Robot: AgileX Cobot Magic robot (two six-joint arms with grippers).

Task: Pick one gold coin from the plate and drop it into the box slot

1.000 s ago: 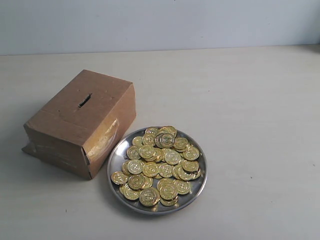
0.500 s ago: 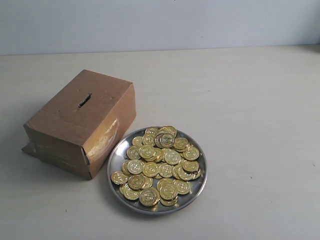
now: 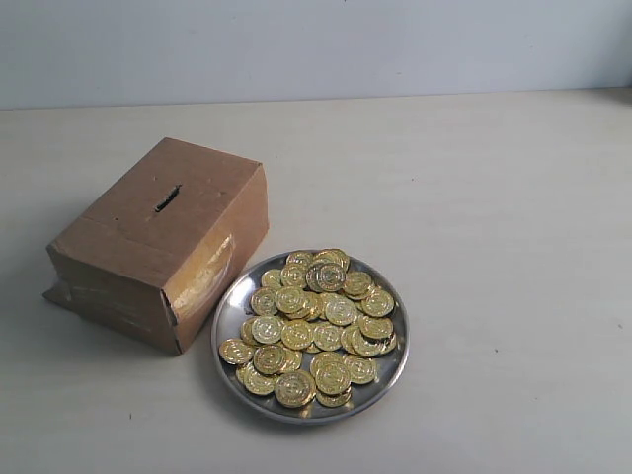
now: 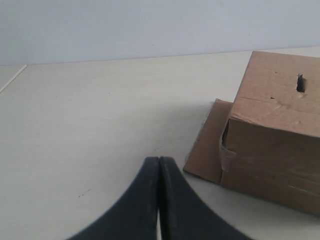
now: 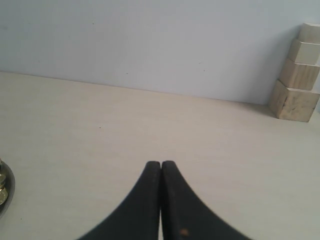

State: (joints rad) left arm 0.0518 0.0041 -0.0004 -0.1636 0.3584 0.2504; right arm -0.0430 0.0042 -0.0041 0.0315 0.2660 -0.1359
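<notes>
A brown cardboard box (image 3: 163, 242) stands left of centre on the table, with a short dark slot (image 3: 167, 197) in its top panel. Just right of it sits a round silver plate (image 3: 230, 296) heaped with shiny gold coins (image 3: 314, 326). No arm shows in the exterior view. In the left wrist view my left gripper (image 4: 159, 159) is shut and empty, some way short of the box (image 4: 272, 135), whose slot (image 4: 300, 83) shows on top. My right gripper (image 5: 161, 163) is shut and empty over bare table; the plate's rim (image 5: 7, 192) peeks in at the frame's edge.
A stack of pale wooden blocks (image 5: 298, 75) stands against the wall in the right wrist view. A loose cardboard flap (image 4: 207, 145) lies flat on the table beside the box. The light wall runs along the table's far edge.
</notes>
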